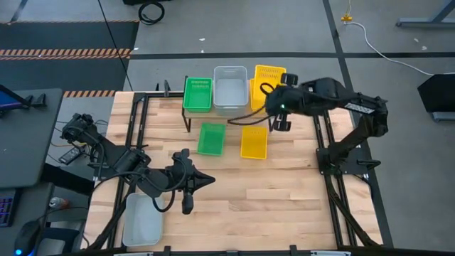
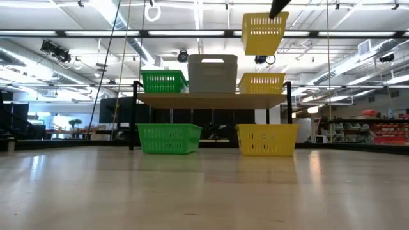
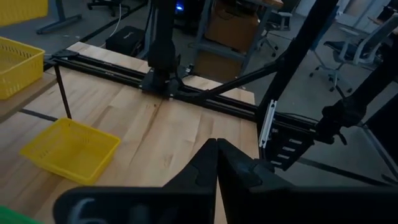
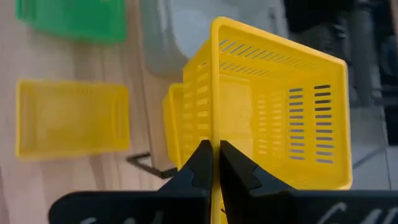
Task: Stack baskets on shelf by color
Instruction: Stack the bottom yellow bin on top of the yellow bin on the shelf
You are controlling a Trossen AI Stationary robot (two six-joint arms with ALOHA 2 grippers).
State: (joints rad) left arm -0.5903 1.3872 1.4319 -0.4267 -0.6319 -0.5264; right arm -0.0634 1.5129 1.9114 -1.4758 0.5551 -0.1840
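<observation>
A yellow basket (image 2: 262,32) is held by one wall in the right gripper (image 4: 214,163), whose fingers are pinched almost together on the thin rim; the basket hangs tilted above the shelf (image 2: 214,100), over the yellow basket already on it (image 2: 261,82). Also on the shelf: a green basket (image 1: 198,93) and a grey stack (image 1: 230,89). In front of the shelf a green basket (image 1: 211,139) and a yellow one (image 1: 254,142) lie on the table. A grey basket (image 1: 143,219) lies well away from the shelf, near the left gripper (image 1: 199,181), which is closed and empty.

Risk: with the basket tilted, a corner may catch the lower rim instead of nesting; a one-wall grip may let it swing or slip.

Baskets: thin slotted plastic, rectangular, tapered walls. Shelf: pale plank, thin black legs.
</observation>
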